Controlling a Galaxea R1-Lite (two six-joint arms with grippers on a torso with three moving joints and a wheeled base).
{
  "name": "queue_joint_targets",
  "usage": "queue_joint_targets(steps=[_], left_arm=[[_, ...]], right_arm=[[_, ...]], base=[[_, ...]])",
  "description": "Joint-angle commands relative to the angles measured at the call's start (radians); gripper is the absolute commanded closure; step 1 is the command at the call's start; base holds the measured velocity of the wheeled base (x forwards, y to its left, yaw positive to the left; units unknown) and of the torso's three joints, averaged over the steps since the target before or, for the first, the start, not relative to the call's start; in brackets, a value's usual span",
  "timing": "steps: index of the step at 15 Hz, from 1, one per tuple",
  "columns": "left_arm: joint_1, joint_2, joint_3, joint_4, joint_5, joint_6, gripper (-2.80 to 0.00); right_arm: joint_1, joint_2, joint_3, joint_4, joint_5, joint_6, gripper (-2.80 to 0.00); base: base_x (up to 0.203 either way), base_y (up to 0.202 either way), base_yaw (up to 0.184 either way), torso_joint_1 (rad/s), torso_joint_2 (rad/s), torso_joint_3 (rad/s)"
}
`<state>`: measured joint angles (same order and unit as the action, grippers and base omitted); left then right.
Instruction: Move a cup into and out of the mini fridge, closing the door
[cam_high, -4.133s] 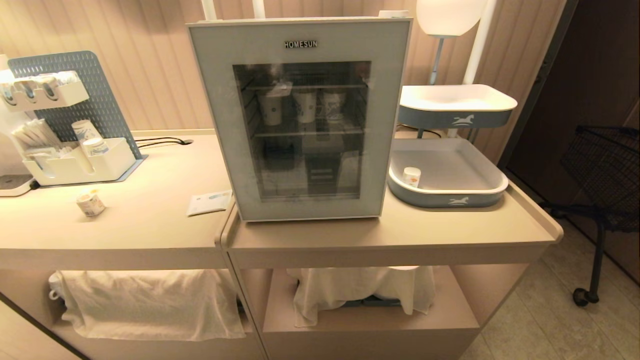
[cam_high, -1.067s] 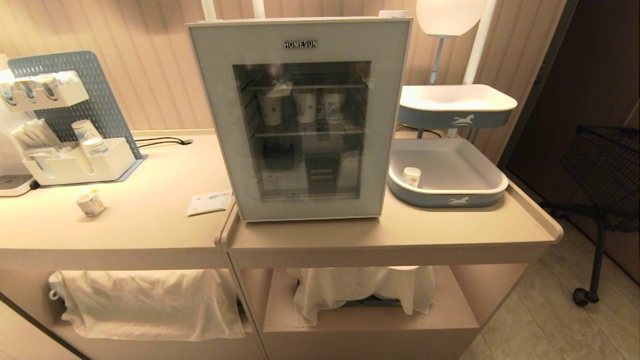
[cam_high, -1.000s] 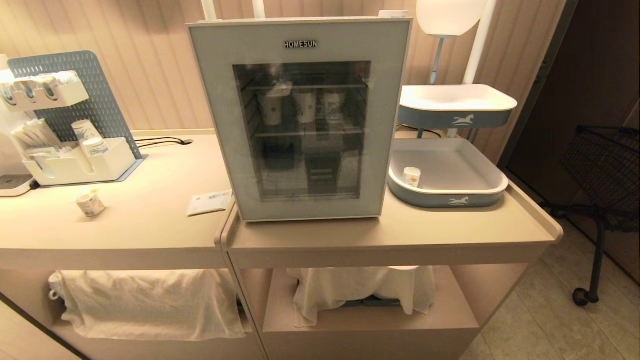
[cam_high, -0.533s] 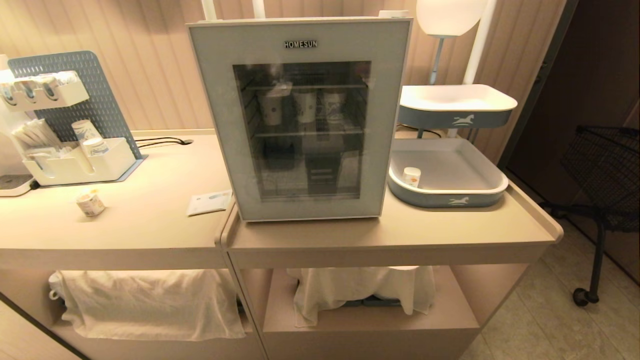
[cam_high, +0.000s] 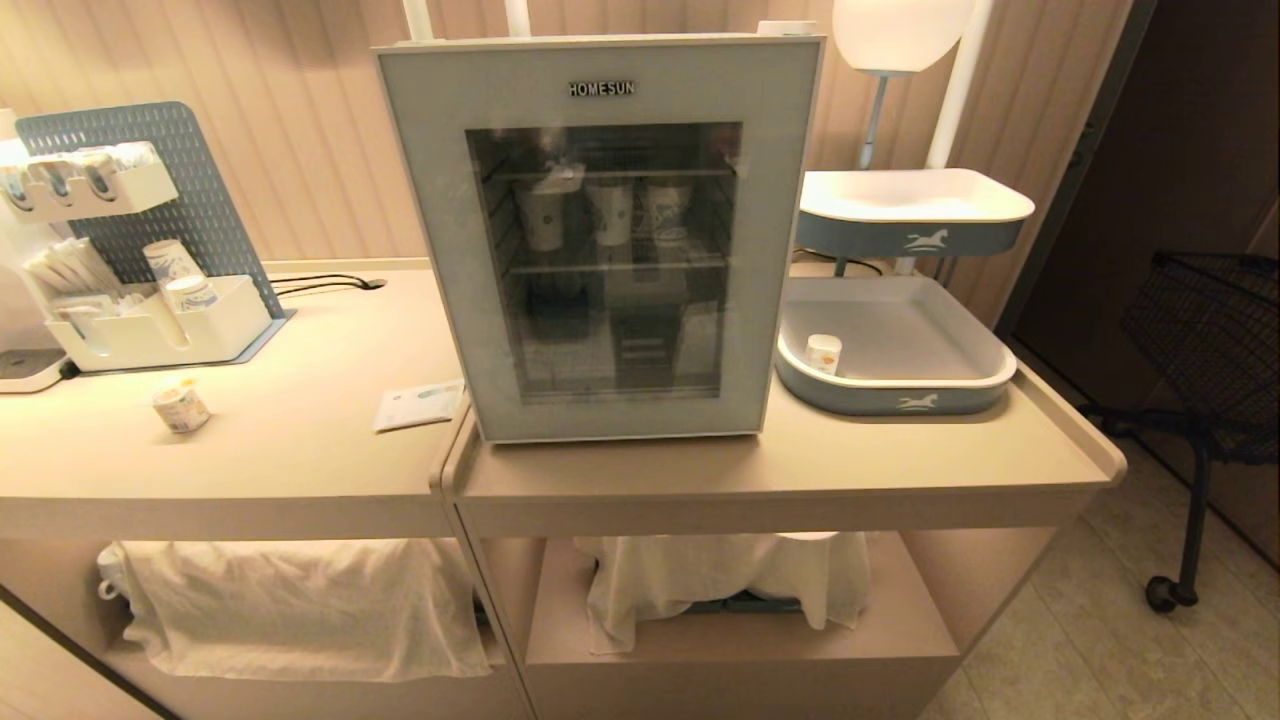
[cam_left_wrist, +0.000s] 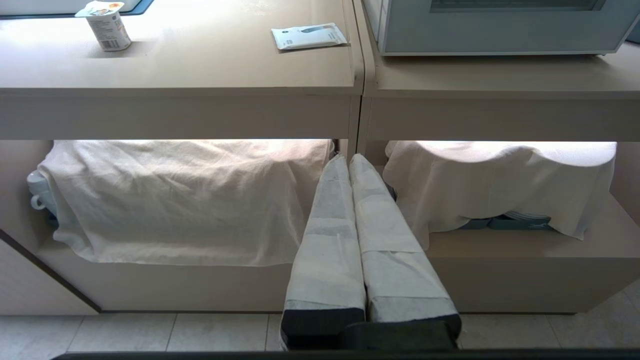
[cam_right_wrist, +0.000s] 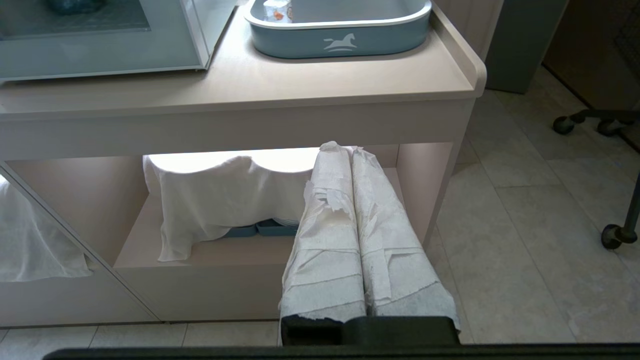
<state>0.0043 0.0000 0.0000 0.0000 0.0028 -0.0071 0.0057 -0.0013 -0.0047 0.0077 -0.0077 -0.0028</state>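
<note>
The cup (cam_high: 181, 408) stands upright on the left counter (cam_high: 300, 450), alone in the open, in front of a white organizer (cam_high: 160, 335) backed by a blue pegboard (cam_high: 190, 190); it also shows in the left wrist view (cam_left_wrist: 106, 30). A flat white packet (cam_high: 418, 405) lies between the cup and the mini fridge (cam_high: 600, 240), close to the seam where the two counters meet. The fridge sits on the right counter (cam_high: 800, 470), and its door (cam_high: 440, 250) is closed flush, with "HOMESUN" above the dark glass. Through the glass, three paper cups (cam_high: 607, 212) stand in a row on the upper wire shelf.

Just right of the fridge is a grey-blue tray (cam_high: 900, 400) with a horse mark, holding a small white cup (cam_high: 823, 353) in its near left corner; a second tray (cam_high: 915, 215) stands raised above it on a post. A round white lamp (cam_high: 895, 30) glows behind.

Below each counter is an open shelf with white cloths (cam_high: 300, 605) draped over its contents. The wall is pale and ribbed, the floor is tiled, and a black wire cart (cam_high: 1210, 350) on wheels stands at the far right.

The left pincer (cam_left_wrist: 349, 162) and right pincer (cam_right_wrist: 342, 150) are both closed and empty, paper-wrapped fingers pressed together, low in front of the lower shelves.
</note>
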Motion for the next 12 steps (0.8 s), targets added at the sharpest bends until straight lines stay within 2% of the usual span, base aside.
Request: queue_joint_targets(steps=[1, 12], left_arm=[[0.000, 0.000, 0.002, 0.000, 0.000, -0.001, 0.00], [0.000, 0.000, 0.002, 0.000, 0.000, -0.001, 0.00]], right_arm=[[0.000, 0.001, 0.000, 0.000, 0.000, 0.000, 0.00], [0.000, 0.001, 0.000, 0.000, 0.000, 0.000, 0.00]], base=[[0.000, 0.000, 0.000, 0.000, 0.00, 0.000], [0.000, 0.000, 0.000, 0.000, 0.00, 0.000]])
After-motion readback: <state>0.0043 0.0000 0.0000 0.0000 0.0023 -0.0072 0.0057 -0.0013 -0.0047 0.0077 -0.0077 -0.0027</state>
